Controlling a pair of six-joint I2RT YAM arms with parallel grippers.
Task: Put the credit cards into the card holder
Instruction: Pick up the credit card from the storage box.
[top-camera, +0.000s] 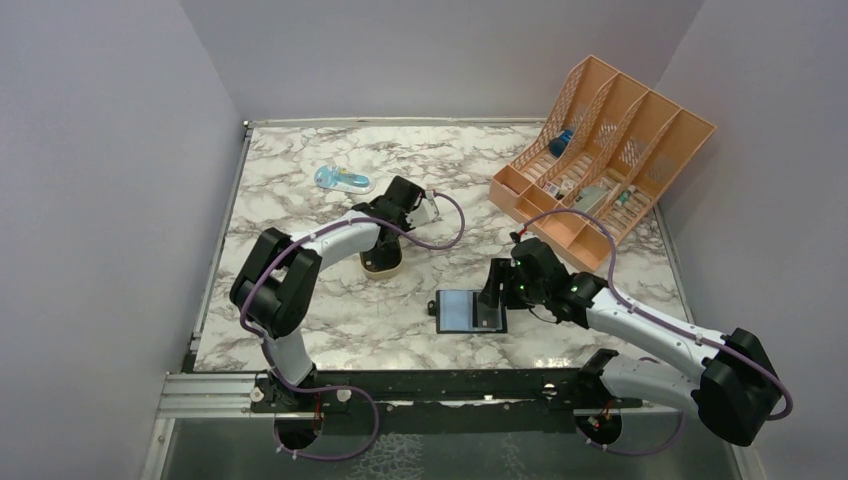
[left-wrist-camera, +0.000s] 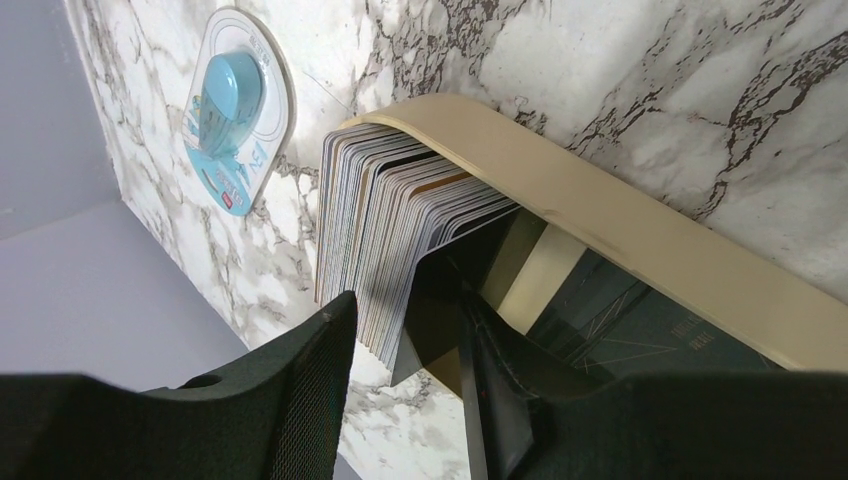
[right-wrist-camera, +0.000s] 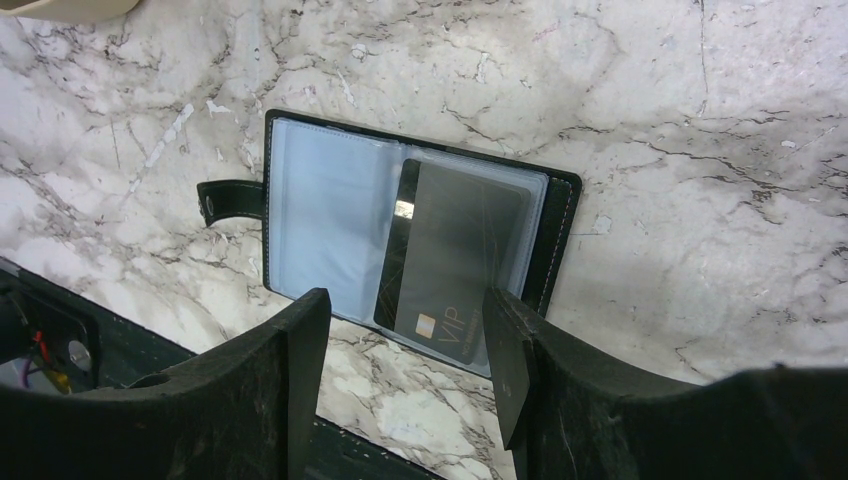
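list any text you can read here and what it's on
"VIP": on the dark card partly in the open card holder.
Print on the blue blister pack: too blurred to read.
Faint lettering on the dark surface inside the gold tin: unreadable.

Marble table (top-camera: 330, 330): card holder (top-camera: 470, 311), gold tin (left-wrist-camera: 620, 215)

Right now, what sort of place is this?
Probably a robotics lab cell: left arm and right arm bolted at a marble-patterned table, plain walls closing it in, a staged peach organizer.
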